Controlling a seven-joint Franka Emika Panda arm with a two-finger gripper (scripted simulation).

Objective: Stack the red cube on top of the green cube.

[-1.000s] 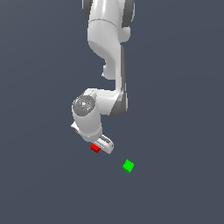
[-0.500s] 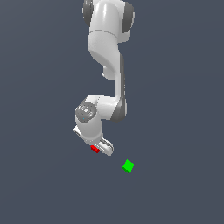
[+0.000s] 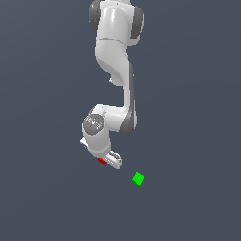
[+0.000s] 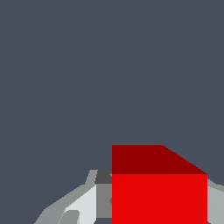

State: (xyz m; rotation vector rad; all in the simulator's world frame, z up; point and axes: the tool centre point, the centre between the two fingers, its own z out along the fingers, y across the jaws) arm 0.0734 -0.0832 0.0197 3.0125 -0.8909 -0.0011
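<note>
The red cube [image 3: 100,161] lies on the floor, mostly hidden behind my gripper [image 3: 112,161] in the exterior view. In the wrist view the red cube [image 4: 159,197] is between the grey fingers [image 4: 103,192], the left one standing off its side with a gap showing. The gripper is low over the floor and still open around the cube. The green cube [image 3: 138,178] sits alone on the floor, a short way toward the exterior view's right and a little nearer the camera. It does not show in the wrist view.
The white arm [image 3: 117,52] reaches down from above the scene. Only the plain dark grey floor [image 3: 188,141] surrounds the two cubes.
The gripper has sunk slightly lower around the red cube. The red and green cubes have not moved.
</note>
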